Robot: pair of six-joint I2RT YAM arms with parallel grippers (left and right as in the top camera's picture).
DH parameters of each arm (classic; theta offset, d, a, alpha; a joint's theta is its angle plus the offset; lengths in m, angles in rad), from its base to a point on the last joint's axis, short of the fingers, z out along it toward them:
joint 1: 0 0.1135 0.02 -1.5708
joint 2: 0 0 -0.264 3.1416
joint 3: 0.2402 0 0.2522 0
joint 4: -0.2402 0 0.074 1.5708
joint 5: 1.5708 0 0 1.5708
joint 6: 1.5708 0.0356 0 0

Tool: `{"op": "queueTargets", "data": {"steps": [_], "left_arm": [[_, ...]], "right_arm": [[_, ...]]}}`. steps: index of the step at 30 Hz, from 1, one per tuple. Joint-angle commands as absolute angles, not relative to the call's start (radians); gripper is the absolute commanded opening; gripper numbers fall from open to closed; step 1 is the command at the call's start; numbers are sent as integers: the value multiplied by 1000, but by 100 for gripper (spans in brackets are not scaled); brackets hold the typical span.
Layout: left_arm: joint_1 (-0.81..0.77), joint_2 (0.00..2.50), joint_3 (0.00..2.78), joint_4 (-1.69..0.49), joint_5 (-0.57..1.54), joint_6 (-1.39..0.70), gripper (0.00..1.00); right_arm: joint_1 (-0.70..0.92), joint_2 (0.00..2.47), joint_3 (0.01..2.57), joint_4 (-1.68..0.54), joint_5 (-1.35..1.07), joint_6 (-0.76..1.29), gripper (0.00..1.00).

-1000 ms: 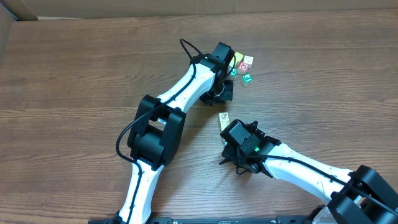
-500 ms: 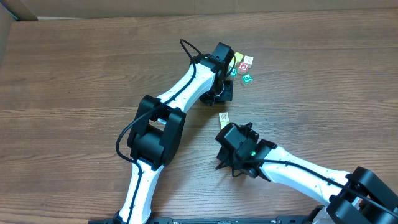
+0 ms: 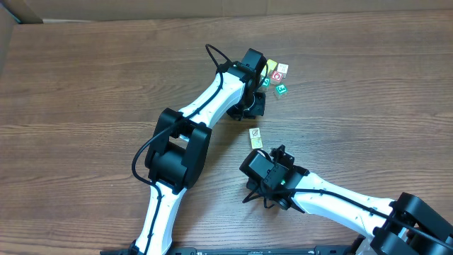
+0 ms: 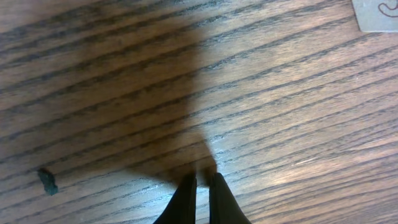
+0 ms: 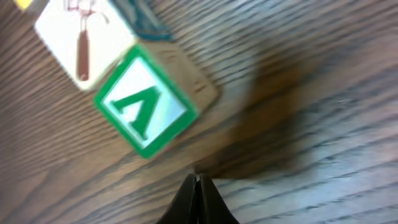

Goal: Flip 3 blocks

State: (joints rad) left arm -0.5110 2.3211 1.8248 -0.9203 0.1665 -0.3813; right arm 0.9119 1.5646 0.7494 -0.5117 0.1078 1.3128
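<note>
In the right wrist view, a block with a green letter A face [image 5: 142, 111] lies just beyond my shut, empty right gripper [image 5: 198, 180], and a red-marked white cube [image 5: 81, 37] touches it. Overhead, this gripper [image 3: 249, 105] belongs to the arm coming from the lower right. It sits at the front end of a row of pale blocks. A pale block with a line drawing [image 3: 255, 134] lies at the row's far end; its corner [image 4: 378, 14] shows in the left wrist view. My left gripper [image 4: 199, 182] is shut over bare wood and appears overhead [image 3: 259, 170] above that block.
The wooden table [image 3: 85, 85] stretches wide to the left of the arms. A small dark speck [image 4: 47, 181] lies on the wood near the left gripper. A cardboard edge [image 3: 7, 42] borders the table's far left.
The arm from the lower right, with the right gripper, has slid left and toward the front edge, away from the pale block. The other arm and the blocks have not moved.
</note>
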Motion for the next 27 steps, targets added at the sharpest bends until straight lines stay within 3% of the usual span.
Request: {"op": "queueTargets", "data": {"steps": [1,15,27], "left_arm": [[-518,2340,1816,-934,162,-351,4],[-519,2342,1816,-942,176,-355,4],[-519,2343,1816,-943,176,-355,4]], "right_arm": [[915,1571,745,-501,174,1359,4],[915,1644,750,-435,131,1336,4],[915,1614,785,-525,221,1343,4]]}}
